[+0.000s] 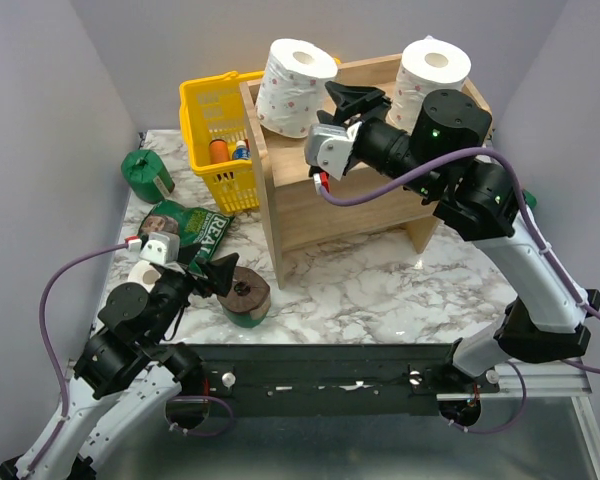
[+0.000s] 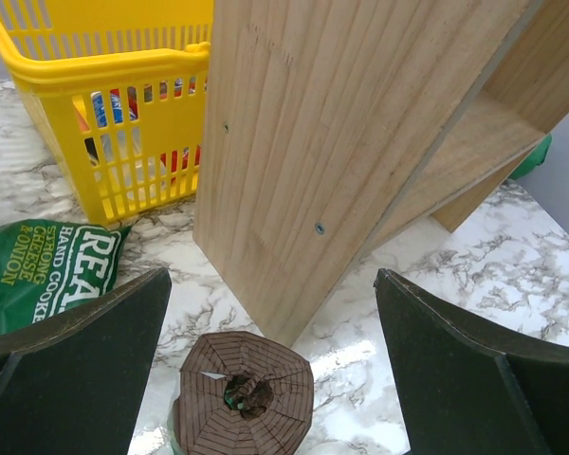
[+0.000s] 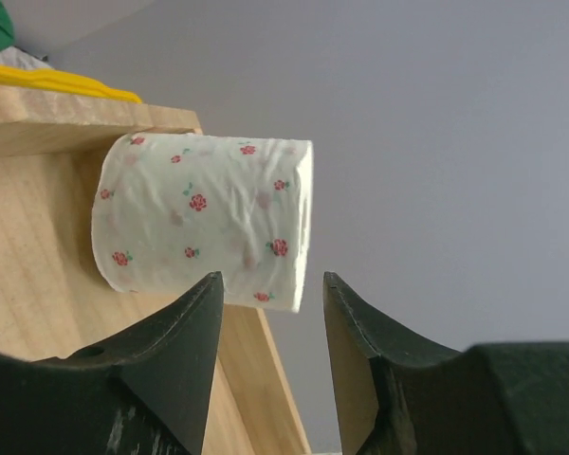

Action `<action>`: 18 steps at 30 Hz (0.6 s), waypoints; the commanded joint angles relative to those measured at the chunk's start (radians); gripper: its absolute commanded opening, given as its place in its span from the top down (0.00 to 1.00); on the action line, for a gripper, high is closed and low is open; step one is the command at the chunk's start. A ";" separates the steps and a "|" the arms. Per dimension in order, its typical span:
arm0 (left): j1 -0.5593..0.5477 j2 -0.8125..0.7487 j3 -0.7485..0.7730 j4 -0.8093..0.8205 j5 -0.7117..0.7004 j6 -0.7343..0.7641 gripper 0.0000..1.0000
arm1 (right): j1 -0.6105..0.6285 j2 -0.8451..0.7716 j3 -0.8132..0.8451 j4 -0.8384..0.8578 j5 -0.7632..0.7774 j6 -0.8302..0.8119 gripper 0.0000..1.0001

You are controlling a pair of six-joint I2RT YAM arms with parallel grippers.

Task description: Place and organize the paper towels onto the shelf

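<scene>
Top external view: the right arm reaches up and across the shelf [image 1: 330, 200] with its elbow high. The right claw [image 1: 352, 100] is spread, holding nothing, just beside the tilted white roll [image 1: 295, 87] on the shelf's top edge. Another white roll [image 1: 432, 80] stands upright at the far right corner. The left arm is folded low, with the left claw [image 1: 220, 272] spread wide around nothing, right over a green roll [image 1: 245, 295] standing on end on the surface [image 1: 380, 290].

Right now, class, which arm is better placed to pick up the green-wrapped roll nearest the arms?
Left. The left gripper hangs open directly over the green-wrapped roll. The right gripper is up at the shelf top, open beside a white roll.
</scene>
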 commanded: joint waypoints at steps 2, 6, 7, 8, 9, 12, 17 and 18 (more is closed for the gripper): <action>-0.003 -0.012 -0.008 -0.008 -0.023 0.006 0.01 | 0.024 0.020 0.045 0.057 0.078 -0.070 0.45; -0.005 -0.007 -0.008 -0.010 -0.027 0.006 0.01 | 0.035 0.018 0.055 0.060 0.092 -0.070 0.44; -0.005 -0.006 -0.009 -0.008 -0.028 0.004 0.01 | 0.038 0.014 0.053 0.063 0.089 -0.066 0.43; -0.003 -0.009 -0.008 -0.010 -0.031 0.006 0.01 | 0.047 0.009 0.049 0.072 0.087 -0.055 0.43; -0.003 -0.009 -0.009 -0.010 -0.038 0.006 0.01 | 0.050 0.000 0.045 0.074 0.089 -0.046 0.42; -0.003 -0.010 -0.008 -0.013 -0.070 0.001 0.01 | 0.065 -0.020 0.033 0.080 0.090 0.021 0.40; -0.005 0.014 0.004 -0.048 -0.190 -0.026 0.01 | 0.096 -0.120 -0.101 0.168 0.078 0.340 0.37; -0.005 0.020 0.012 -0.068 -0.217 -0.035 0.01 | 0.098 -0.140 -0.132 0.193 0.084 0.394 0.37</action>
